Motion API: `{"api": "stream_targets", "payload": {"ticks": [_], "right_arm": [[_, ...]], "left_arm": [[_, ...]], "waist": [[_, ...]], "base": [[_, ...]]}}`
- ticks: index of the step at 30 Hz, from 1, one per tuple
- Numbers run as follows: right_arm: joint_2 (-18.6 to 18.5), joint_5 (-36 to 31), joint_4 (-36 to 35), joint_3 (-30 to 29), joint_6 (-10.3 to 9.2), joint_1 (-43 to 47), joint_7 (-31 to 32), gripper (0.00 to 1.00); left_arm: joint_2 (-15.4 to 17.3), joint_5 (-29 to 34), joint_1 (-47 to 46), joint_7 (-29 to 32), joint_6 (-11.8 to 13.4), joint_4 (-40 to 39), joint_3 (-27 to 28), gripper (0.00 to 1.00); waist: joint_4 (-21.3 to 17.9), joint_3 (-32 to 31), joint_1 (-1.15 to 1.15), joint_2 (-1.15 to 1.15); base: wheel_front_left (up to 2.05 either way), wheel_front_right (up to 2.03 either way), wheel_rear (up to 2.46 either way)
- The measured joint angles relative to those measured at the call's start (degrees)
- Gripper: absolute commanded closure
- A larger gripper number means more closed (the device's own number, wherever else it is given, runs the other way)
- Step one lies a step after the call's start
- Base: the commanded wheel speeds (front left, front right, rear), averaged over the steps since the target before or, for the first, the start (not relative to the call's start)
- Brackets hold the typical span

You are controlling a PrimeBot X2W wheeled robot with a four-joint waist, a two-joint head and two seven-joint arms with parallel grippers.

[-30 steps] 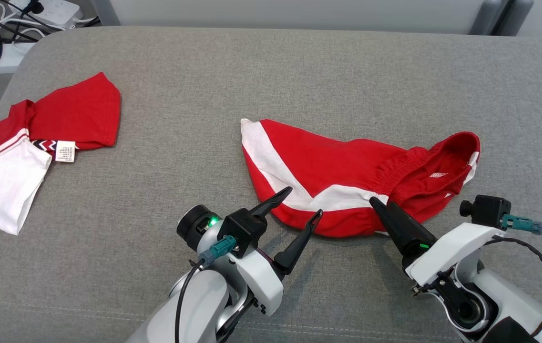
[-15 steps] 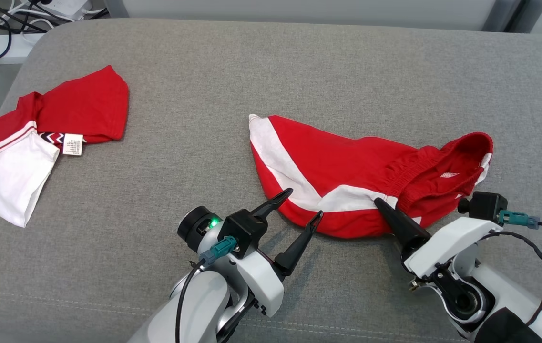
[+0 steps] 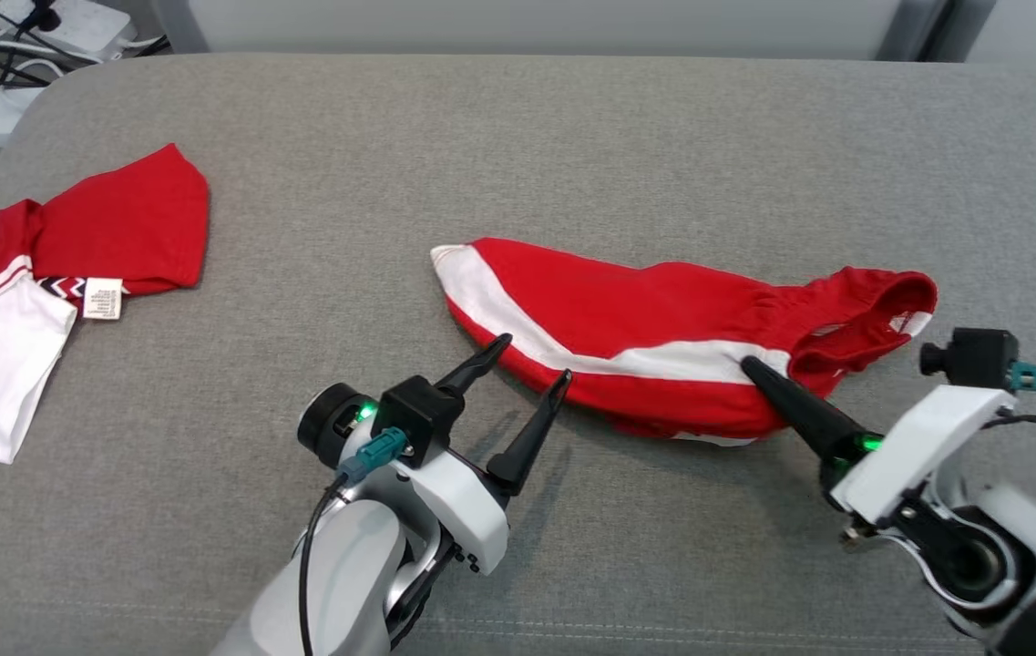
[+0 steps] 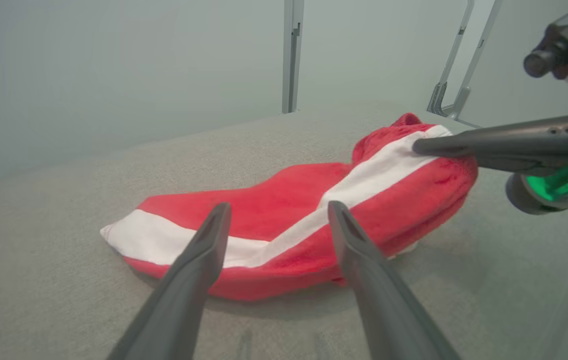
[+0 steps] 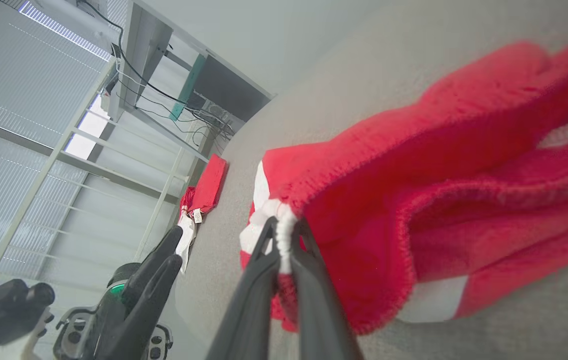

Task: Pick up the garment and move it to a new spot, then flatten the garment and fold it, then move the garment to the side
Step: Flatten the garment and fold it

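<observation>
Garment point(image 3: 654, 319) lay lengthwise left-right. Right fingers point(image 3: 791, 401) pinched shut on near right edge; left fingers point(image 3: 531, 428) gaped empty, just short of near left edge.

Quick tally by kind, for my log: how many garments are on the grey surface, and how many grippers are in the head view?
Garments: 2 (centre garment, red and white; left-edge garment, red and white)
Grippers: 2 (left gripper, open beside the centre garment; right gripper, shut on the centre garment)
Total: 4
</observation>
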Motion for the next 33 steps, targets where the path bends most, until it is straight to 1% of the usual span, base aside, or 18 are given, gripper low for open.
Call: {"api": "stream_targets", "payload": {"ticks": [2,4,5,7,10,13,16,22,24,26,31,32,33], "right_arm": [[-4.75,2.16,-3.42,-0.36,0.0,2.33,2.61,1.0],[-9.01,3.35,-5.31,-0.76,-0.01,5.25,4.28,1.0],[-10.55,3.78,-5.72,-1.11,-0.01,6.54,4.41,1.0],[-12.27,4.13,-6.45,-1.48,-0.01,7.92,4.42,1.0],[-12.06,3.76,-6.61,-1.62,-0.01,8.21,4.1,1.0],[-10.57,2.25,-6.13,-1.25,-0.01,8.19,3.38,1.0],[-9.02,1.21,-4.79,-0.7,-0.01,8.13,2.83,1.0],[-8.78,0.79,-3.13,-0.33,-0.01,7.78,2.64,1.0],[-8.44,0.79,-3.12,-0.23,-0.01,7.7,2.64,1.0],[-8.05,0.8,-3.13,-0.07,-0.01,7.4,2.65,1.0],[-7.89,0.8,-3.12,0.0,-0.01,7.22,2.67,1.0],[-7.89,0.8,-3.12,0.0,-0.01,7.22,2.67,1.0],[-7.9,0.8,-3.12,0.0,-0.01,7.22,2.68,1.0]], "left_arm": [[0.01,0.0,0.0,0.0,0.0,0.16,1.47,0.0],[0.0,0.02,-0.01,0.0,0.0,0.42,2.7,0.0],[-0.03,0.01,-0.01,0.0,0.0,0.67,3.15,0.0],[-0.05,0.01,-0.04,0.0,0.0,1.71,4.05,0.0],[-0.24,-0.58,-0.27,0.0,0.0,5.36,4.69,0.0],[-0.3,-2.55,-0.47,0.01,0.0,9.8,4.14,0.0],[0.03,-4.32,-1.2,0.01,0.0,13.96,3.47,0.0],[1.49,-9.02,-2.71,0.02,0.0,18.25,2.26,0.0],[1.67,-11.99,-2.69,0.02,0.01,18.49,1.63,0.0],[1.64,-16.78,-2.62,0.49,0.01,17.8,1.21,0.0],[2.75,-25.13,-2.58,2.85,0.0,13.92,-4.07,0.0],[2.75,-25.13,-2.58,2.85,0.0,13.92,-4.07,0.0],[3.35,-26.47,-2.58,3.04,0.0,13.55,-4.74,0.0]], "waist": [[-1.19,-0.17,0.0,0.0],[-2.47,-0.27,0.0,0.0],[-3.11,-0.26,0.0,0.0],[-4.37,-0.15,0.0,0.0],[-5.81,0.26,0.0,0.0],[-6.25,0.74,0.0,0.0],[-5.85,0.78,0.0,0.0],[-4.68,0.78,0.0,0.0],[-4.46,0.75,0.0,0.0],[-4.33,0.81,0.0,0.0],[-4.26,0.91,0.0,0.0],[-4.26,0.91,0.0,0.0],[-4.27,0.91,0.0,0.0]], "base": [[0.0,0.0,0.0],[0.0,0.0,0.0],[0.0,0.0,0.0],[0.0,0.0,0.0],[0.0,0.0,0.0],[0.0,0.0,0.0],[0.0,0.0,0.0],[0.0,0.0,0.0],[0.0,0.0,0.0],[0.0,0.0,0.0],[0.0,0.0,0.0],[0.0,0.0,0.0],[0.0,0.0,0.0]]}}
